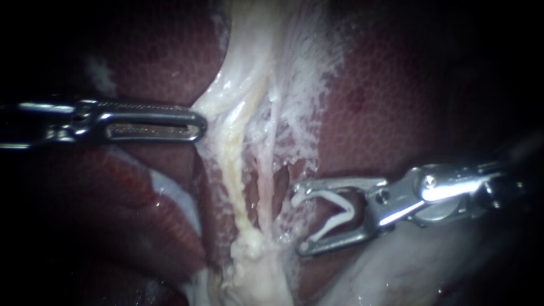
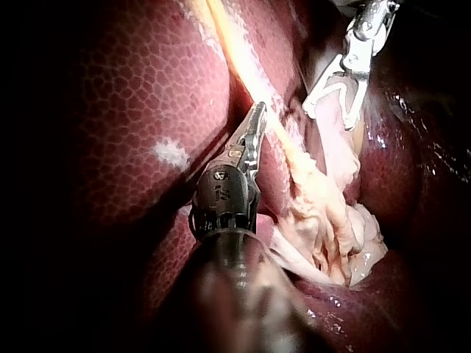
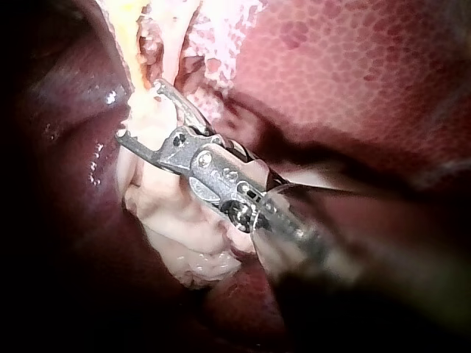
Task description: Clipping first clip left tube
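- while the clip (image 1: 331, 225) sits unfired, the right instrument (image 1: 297, 221) hangs just right of the stalk of tubes. its jaws stand wide apart, each bearing on one leg of the open white clip seated between them, and no tube lies inside them.
- the left tube (image 1: 229, 164), the yellowish strand, runs down the middle of the pale tissue (image 1: 249, 73) between the lobes of liver (image 1: 385, 102). a thinner pinkish tube (image 1: 262, 190) lies between it and the clip's tips.
- the left instrument (image 1: 195, 126) has its jaws lying together, the tip at the left edge of the pale tissue, higher up than the clip. no tissue shows between them.
- judged from this, the step in hand is the approach: the clip does not yet straddle the left tube.
- to do it well, the open jaws likely need to pass the pinkish tube without catching it, so that only the yellowish strand lies between the legs.
- both clip tips should show beyond the tube's far side before closing, with the legs square across it.
- the risk is a clip that bites the neighbouring tube, the filmy tissue, or only part of the left tube.
- gentle tension from the left side would hold the strand straight.
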You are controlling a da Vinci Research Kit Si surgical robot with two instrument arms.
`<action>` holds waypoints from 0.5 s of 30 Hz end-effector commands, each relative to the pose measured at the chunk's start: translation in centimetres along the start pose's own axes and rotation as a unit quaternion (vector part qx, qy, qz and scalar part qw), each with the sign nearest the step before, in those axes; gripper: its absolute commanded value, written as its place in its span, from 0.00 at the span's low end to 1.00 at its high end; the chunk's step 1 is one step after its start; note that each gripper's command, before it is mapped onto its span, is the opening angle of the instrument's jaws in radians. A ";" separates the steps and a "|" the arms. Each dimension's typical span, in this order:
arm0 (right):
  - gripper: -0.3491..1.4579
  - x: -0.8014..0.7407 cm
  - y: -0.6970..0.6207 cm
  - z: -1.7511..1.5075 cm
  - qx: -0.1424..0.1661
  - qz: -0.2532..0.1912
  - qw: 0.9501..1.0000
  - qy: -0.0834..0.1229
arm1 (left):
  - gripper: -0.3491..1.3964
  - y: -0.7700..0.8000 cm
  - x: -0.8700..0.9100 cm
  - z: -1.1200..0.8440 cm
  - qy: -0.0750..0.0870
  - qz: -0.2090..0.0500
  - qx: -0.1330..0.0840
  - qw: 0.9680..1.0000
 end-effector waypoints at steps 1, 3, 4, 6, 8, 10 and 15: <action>0.52 -0.01 0.01 0.05 0.000 0.004 1.000 0.000 | 0.00 -0.02 0.00 -0.01 0.000 0.000 -0.002 1.000; 0.52 -0.02 0.04 0.14 0.003 0.009 1.000 -0.001 | 0.00 -0.06 -0.01 -0.03 -0.002 -0.001 -0.002 1.000; 0.52 -0.02 0.06 0.20 0.006 0.009 1.000 -0.001 | 0.00 -0.08 -0.01 -0.03 -0.002 -0.001 -0.003 1.000; 0.52 -0.02 0.09 0.27 0.010 0.011 1.000 -0.002 | 0.00 -0.10 -0.02 -0.04 -0.002 -0.002 -0.003 1.000; 0.52 -0.03 0.11 0.34 0.011 0.015 1.000 -0.002 | 0.00 -0.11 -0.02 -0.05 -0.002 -0.002 -0.004 1.000; 0.52 -0.05 0.11 0.40 0.011 0.017 1.000 -0.002 | 0.00 -0.12 -0.02 -0.05 -0.002 -0.002 -0.004 1.000; 0.52 -0.10 0.15 0.55 0.009 0.014 1.000 -0.003 | 0.00 -0.15 -0.02 -0.06 -0.003 -0.002 -0.006 1.000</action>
